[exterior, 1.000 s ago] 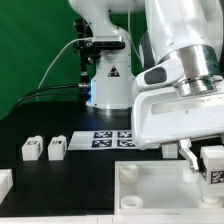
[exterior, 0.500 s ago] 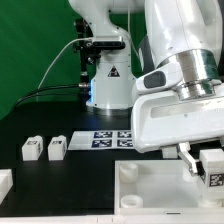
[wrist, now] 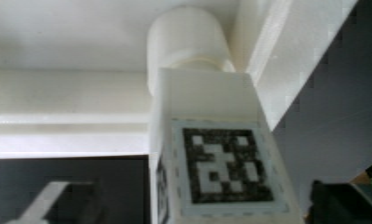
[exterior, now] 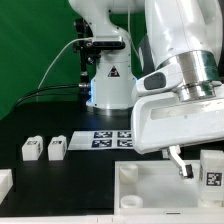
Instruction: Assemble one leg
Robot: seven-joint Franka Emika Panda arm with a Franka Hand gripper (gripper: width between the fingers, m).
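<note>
White leg [exterior: 213, 172], released from your gripper [exterior: 197, 165] at the exterior view's right, stands in the panel's corner, so you've likely just seated its peg [wrist: 192, 40] in that corner.

On the exterior view's left, the left leg [exterior: 32, 149] and the second leg [exterior: 57, 148] sit side by side on the table [exterior: 60, 175]. The marker board [exterior: 110, 139] lies just to their right, in front of the robot base [exterior: 108, 85]. The square panel [exterior: 160, 185] lies nearest, right of centre. On its right part is the released leg [exterior: 212, 170] [wrist: 209, 150], beside the open gripper [exterior: 198, 168]. A further part [exterior: 4, 183] lies at the near left edge.
</note>
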